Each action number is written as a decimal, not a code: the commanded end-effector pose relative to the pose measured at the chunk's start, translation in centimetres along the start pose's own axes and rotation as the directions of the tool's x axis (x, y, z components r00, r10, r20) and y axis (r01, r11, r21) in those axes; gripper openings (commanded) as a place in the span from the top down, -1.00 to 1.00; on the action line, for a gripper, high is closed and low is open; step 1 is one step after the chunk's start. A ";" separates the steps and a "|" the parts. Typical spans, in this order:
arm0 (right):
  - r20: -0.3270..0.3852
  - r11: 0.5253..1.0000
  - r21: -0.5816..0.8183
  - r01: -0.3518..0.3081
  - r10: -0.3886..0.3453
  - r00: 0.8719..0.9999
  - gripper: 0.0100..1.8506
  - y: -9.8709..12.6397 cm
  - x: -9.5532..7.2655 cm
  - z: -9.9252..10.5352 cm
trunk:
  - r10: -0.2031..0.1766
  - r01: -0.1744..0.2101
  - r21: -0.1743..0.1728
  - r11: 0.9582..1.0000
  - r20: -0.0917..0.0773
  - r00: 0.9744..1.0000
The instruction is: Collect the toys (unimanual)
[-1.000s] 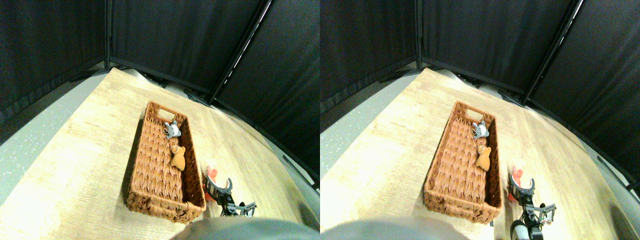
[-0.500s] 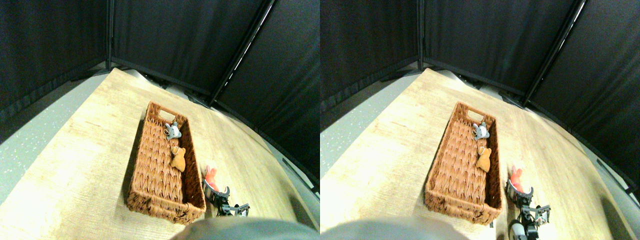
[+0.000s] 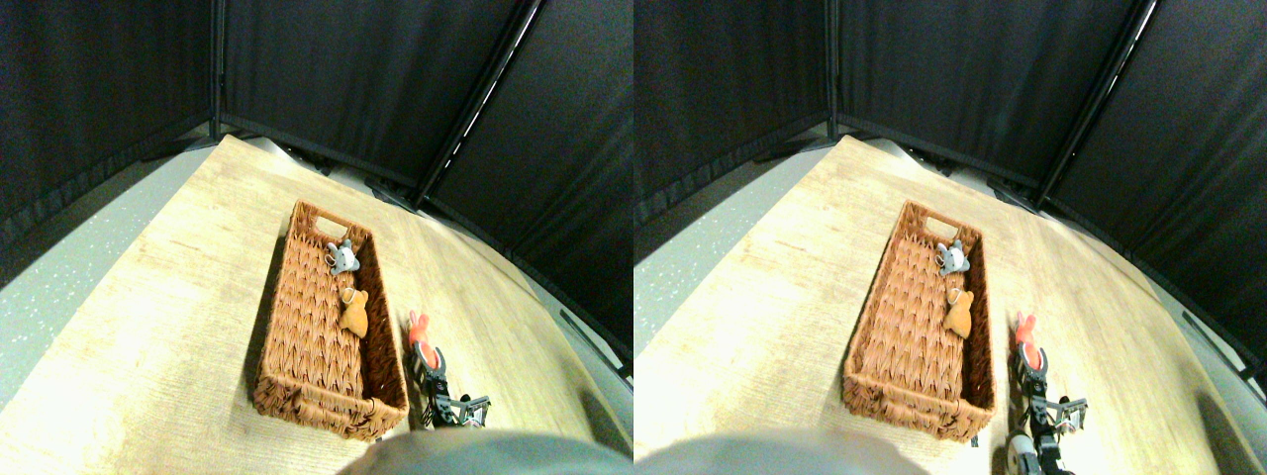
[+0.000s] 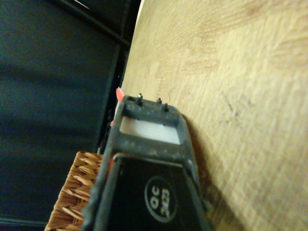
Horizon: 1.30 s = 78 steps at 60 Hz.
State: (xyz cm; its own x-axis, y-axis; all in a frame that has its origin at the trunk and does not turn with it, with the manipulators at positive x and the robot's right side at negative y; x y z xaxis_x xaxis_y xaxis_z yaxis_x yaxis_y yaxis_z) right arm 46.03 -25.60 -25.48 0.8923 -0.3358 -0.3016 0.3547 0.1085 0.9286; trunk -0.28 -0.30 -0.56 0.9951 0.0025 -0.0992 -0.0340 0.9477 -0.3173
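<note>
The main risk is a poor grip: the tool (image 3: 432, 362) sits at the near end of the red toy (image 3: 420, 332), with its jaws drawn narrow around that end, and it appears to be grasping the toy only by a small part. If the hold is that shallow, the toy could slip out on the lift and drop back on the desk (image 3: 148, 327), or fall short of the basket (image 3: 297, 396). The tool also works just beside the basket's right wall; a sideways carry that starts too low could catch the rim and shove the basket.

The red toy is a small, soft, pink-red figure, lying on the desk just right of the basket, beside the middle of its right wall, most of it stretching away from the tool. In the wrist view only a red sliver (image 4: 118, 94) shows past the jaw frame. Two toys already lie inside the basket along its right wall: a grey one (image 3: 342, 258) toward the far end and a tan one (image 3: 353, 313) near the middle.
</note>
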 end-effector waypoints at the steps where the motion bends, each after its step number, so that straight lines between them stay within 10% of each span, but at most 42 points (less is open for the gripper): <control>1: 0.035 1.000 -0.030 0.004 -0.003 0.999 0.95 0.2 0.1 0.1 | 0.009 -0.010 -0.010 1.000 -0.014 1.000; 28: -0.095 0.975 -0.166 -0.146 0.132 0.987 0.95 7.6 -1.1 -1.8 | -0.002 0.002 -0.020 1.000 0.003 1.000; 38: -0.213 0.927 -0.277 -0.255 0.199 0.956 0.95 10.5 -0.6 -3.1 | 0.012 -0.012 -0.043 0.999 0.011 1.000; 50: -0.227 0.907 -0.337 -0.252 0.181 0.957 0.95 12.7 -0.6 -4.8 | 0.028 -0.026 -0.072 0.997 0.024 0.999; 78: -0.374 0.921 -0.282 -0.268 0.151 0.915 0.95 14.9 -0.9 -9.8 | 0.099 -0.090 -0.161 0.983 0.049 0.994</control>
State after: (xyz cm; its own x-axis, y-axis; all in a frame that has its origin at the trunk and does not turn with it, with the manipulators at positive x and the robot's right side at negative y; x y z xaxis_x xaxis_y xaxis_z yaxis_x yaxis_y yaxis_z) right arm 53.25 -14.61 -13.83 0.9706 0.0546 -0.2344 0.1830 0.4655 0.8659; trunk 0.00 0.16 -0.16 0.9936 0.0817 -0.0784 -0.1061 0.9130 -0.3938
